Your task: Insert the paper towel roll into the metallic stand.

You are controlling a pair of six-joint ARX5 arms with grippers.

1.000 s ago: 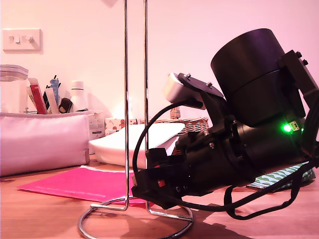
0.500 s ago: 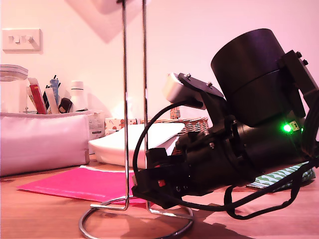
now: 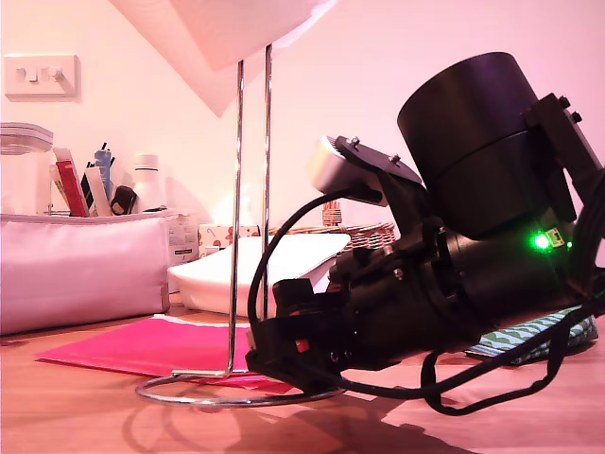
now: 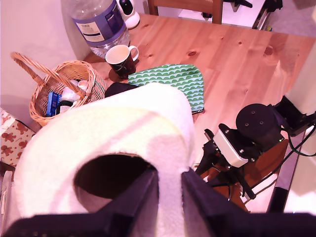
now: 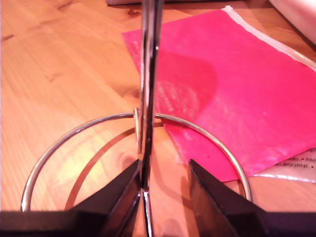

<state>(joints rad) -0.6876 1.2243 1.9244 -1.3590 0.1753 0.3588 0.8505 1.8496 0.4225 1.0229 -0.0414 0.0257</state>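
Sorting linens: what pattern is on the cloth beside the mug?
Green scalloped cloth, clearest in first wrist view.

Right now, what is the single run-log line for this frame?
my first gripper: shut on paper towel roll, above stand | my second gripper: around metallic stand upright, contact unclear | insertion: not yet done

The roll [image 3: 227, 38] is cut off by the exterior view's top edge, and only its lower end and flap show there. It covers the top of the stand [image 3: 250, 189]. In the first wrist view the roll [image 4: 123, 138] fills the near field and hides the stand altogether. In the second wrist view the stand's upright [image 5: 148, 74] is blurred close to the lens, and whether the second gripper [image 5: 163, 197] touches it cannot be told.
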